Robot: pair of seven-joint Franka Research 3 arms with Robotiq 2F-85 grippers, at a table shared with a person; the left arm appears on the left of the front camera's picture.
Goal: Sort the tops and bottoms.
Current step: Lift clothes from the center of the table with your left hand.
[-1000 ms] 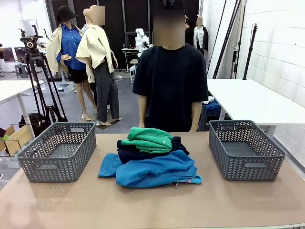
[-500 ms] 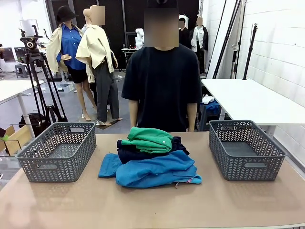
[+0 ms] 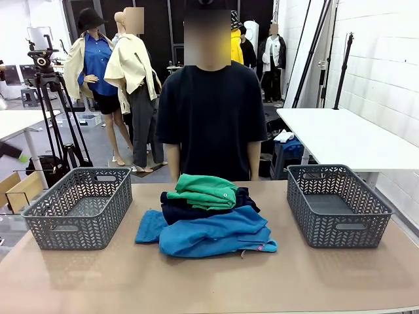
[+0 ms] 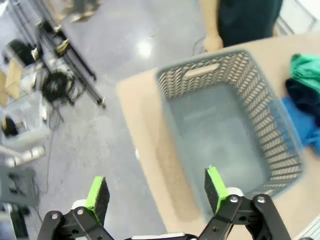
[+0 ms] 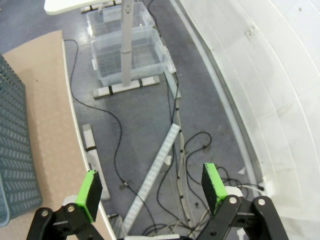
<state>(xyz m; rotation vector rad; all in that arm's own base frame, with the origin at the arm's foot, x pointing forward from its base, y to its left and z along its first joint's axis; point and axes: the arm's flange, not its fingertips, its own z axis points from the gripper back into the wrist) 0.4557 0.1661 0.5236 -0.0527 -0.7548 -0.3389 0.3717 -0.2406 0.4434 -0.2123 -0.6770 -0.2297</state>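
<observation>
Sorting not begun: green collared top (image 3: 204, 190) on navy shirt (image 3: 186, 211) over blue bottoms (image 3: 216, 237), piled mid-table, left basket (image 3: 78, 222) at pile's 9 o'clock, right basket (image 3: 337, 226) at 3; left gripper (image 4: 156, 190) and right gripper (image 5: 151, 189) both gape empty, next likely pinching green top.

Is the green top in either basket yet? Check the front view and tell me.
No, the green top lies atop the clothes pile mid-table, between the left basket and the right basket.
</observation>
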